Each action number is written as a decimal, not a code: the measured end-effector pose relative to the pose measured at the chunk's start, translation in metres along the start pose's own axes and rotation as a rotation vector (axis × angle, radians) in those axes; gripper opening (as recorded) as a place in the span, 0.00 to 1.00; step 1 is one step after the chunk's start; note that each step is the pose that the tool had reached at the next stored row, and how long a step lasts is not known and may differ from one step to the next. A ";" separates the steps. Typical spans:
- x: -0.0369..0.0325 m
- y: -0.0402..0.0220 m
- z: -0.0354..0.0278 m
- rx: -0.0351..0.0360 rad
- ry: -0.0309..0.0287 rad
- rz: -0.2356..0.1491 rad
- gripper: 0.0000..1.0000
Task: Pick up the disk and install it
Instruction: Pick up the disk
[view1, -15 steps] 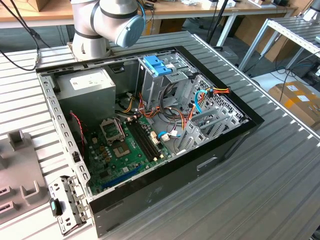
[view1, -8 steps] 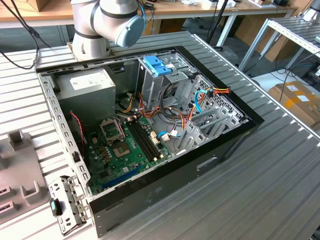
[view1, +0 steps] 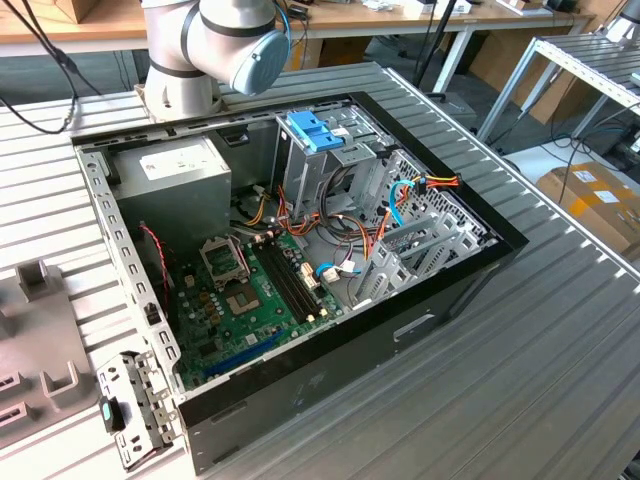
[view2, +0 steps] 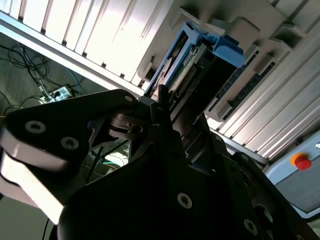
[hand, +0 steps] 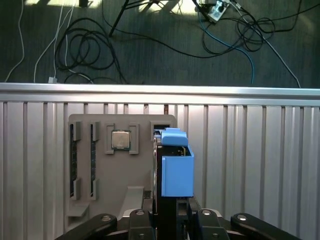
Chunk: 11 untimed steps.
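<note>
The disk (hand: 174, 167) is seen edge-on in the first wrist view, a dark slab with a blue plastic rail, standing over the grey fixture tray (hand: 137, 155). My gripper (hand: 167, 212) is shut on the disk, one black finger on each flat side. In the second wrist view the disk (view2: 192, 57) juts out past the gripper (view2: 167, 107), its blue rails and connector edge towards the tray. The open computer case (view1: 300, 250) lies in the exterior view, with its drive cage (view1: 335, 165) under a blue bracket (view1: 315, 130).
The fixture tray holds a processor chip (hand: 120, 139) and two memory sticks (hand: 73, 160). Cables lie on the floor past the table edge (hand: 160, 90). In the case are a grey power-supply box (view1: 175, 165), the green motherboard (view1: 250, 300) and loose orange and blue wires (view1: 400, 200).
</note>
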<state>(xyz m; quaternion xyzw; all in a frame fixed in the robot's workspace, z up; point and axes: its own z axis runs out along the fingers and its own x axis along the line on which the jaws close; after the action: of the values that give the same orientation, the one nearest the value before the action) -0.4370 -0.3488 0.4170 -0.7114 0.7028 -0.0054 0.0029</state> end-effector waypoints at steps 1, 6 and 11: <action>0.0000 0.0000 -0.0009 0.0000 0.0000 0.000 0.35; 0.0000 0.0000 -0.0012 0.0000 0.0000 0.000 0.35; 0.0000 -0.0001 -0.0049 -0.0001 0.0001 0.000 0.35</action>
<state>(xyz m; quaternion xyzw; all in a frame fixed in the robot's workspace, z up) -0.4370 -0.3487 0.4219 -0.7114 0.7028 -0.0054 0.0029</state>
